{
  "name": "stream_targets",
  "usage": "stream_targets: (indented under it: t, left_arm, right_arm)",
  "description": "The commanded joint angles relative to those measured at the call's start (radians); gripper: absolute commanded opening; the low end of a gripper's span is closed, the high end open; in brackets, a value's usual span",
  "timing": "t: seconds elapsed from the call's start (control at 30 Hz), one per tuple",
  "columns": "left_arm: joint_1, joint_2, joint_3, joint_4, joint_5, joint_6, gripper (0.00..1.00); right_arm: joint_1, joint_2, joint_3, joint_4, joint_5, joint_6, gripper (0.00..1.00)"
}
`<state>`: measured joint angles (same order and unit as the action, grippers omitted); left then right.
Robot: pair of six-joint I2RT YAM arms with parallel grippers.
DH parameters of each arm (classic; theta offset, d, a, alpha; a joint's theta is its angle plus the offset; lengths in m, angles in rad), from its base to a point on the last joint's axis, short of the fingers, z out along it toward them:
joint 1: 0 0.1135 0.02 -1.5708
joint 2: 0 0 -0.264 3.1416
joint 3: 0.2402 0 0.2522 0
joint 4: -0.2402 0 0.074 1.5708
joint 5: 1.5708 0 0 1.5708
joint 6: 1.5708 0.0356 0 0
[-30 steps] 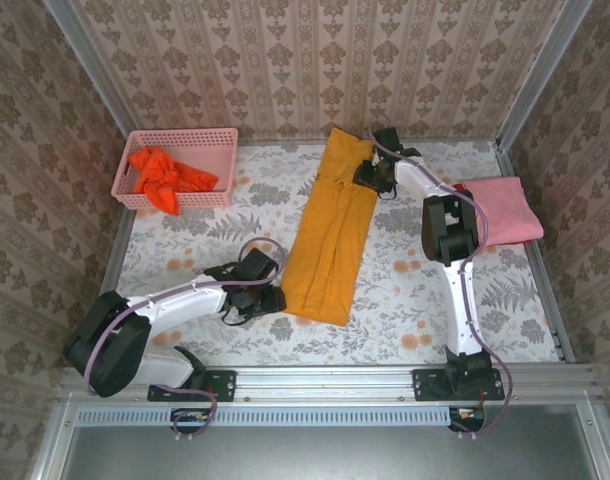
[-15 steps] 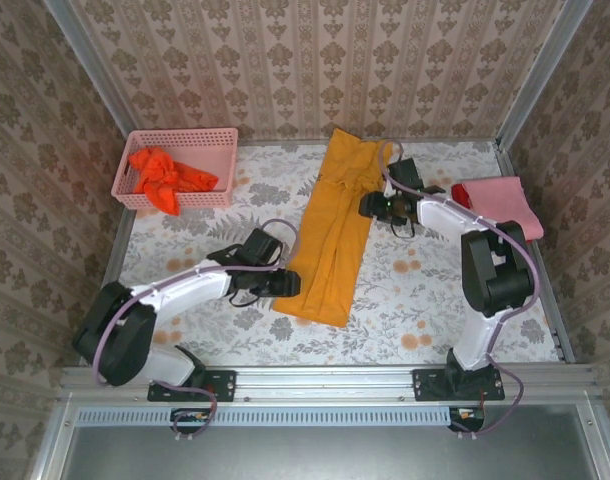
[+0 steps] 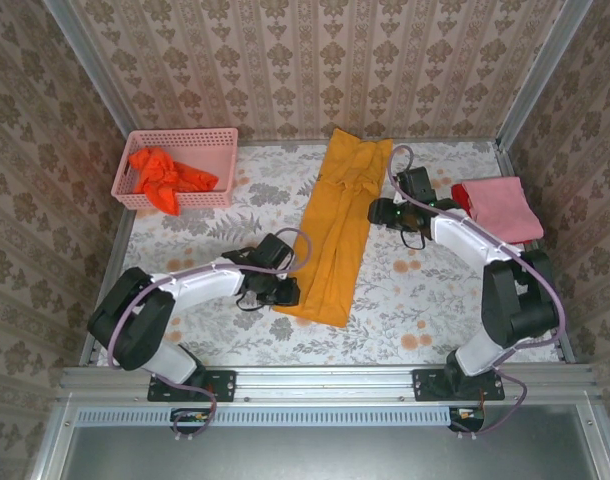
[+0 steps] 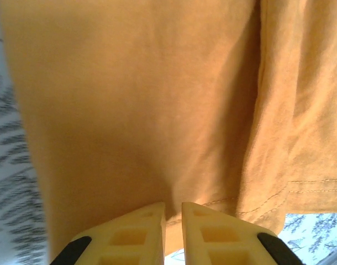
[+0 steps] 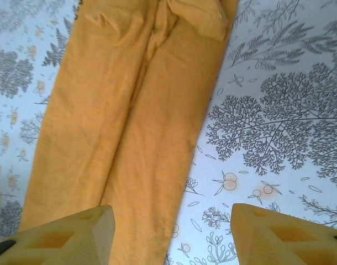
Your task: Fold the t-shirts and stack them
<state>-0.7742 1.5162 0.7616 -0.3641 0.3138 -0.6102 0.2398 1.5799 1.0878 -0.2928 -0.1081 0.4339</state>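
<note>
A golden-yellow t-shirt (image 3: 335,230), folded lengthwise into a long strip, lies down the middle of the table. My left gripper (image 3: 288,292) is at its near left corner. In the left wrist view the jaws (image 4: 173,207) stand almost together, pinching a pucker of the yellow cloth (image 4: 130,99) by the hem. My right gripper (image 3: 378,212) hovers open beside the strip's right edge. Its fingers (image 5: 173,215) straddle that edge of the cloth (image 5: 119,110) and bare table, holding nothing. A folded pink t-shirt (image 3: 500,208) lies at the far right. An orange-red t-shirt (image 3: 165,175) is crumpled in the basket.
The pink plastic lattice basket (image 3: 221,140) stands at the far left corner. Metal rails and patterned walls close the table in on three sides. The floral tablecloth (image 3: 425,290) lies bare to the right of the yellow strip and near the front.
My left gripper slid right to the shirt's near corner and closed on it. My right gripper came from the strip's far end down along its right side and opened wider.
</note>
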Motion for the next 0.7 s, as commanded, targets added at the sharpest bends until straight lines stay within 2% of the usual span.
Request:
stream_targets:
  t: [0.0, 0.3, 0.37, 0.43, 0.47, 0.5, 0.67]
  left_arm:
    - [-0.030, 0.057, -0.017, 0.055, 0.053, -0.073, 0.16]
    - [-0.101, 0.193, 0.025, 0.180, 0.194, -0.115, 0.19]
    - [-0.130, 0.217, 0.060, 0.171, 0.208, -0.112, 0.19]
    - [-0.159, 0.232, 0.092, 0.174, 0.217, -0.115, 0.20]
    - [-0.168, 0.234, 0.103, 0.177, 0.216, -0.118, 0.21]
    - [-0.178, 0.232, 0.111, 0.182, 0.211, -0.117, 0.22]
    - [-0.168, 0.178, 0.107, 0.173, 0.115, -0.073, 0.35]
  right_arm:
    - [-0.003, -0.080, -0.040, 0.015, 0.033, -0.041, 0.60]
    - [-0.002, -0.265, -0.153, 0.120, 0.052, -0.088, 0.67]
    - [-0.002, -0.312, -0.186, 0.152, 0.072, -0.112, 0.71]
    - [-0.004, -0.367, -0.217, 0.161, 0.141, -0.117, 0.82]
    - [-0.004, -0.392, -0.230, 0.165, 0.163, -0.124, 0.88]
    - [-0.004, -0.419, -0.249, 0.170, 0.191, -0.130, 1.00]
    - [-0.009, -0.501, -0.314, 0.193, 0.206, -0.186, 1.00]
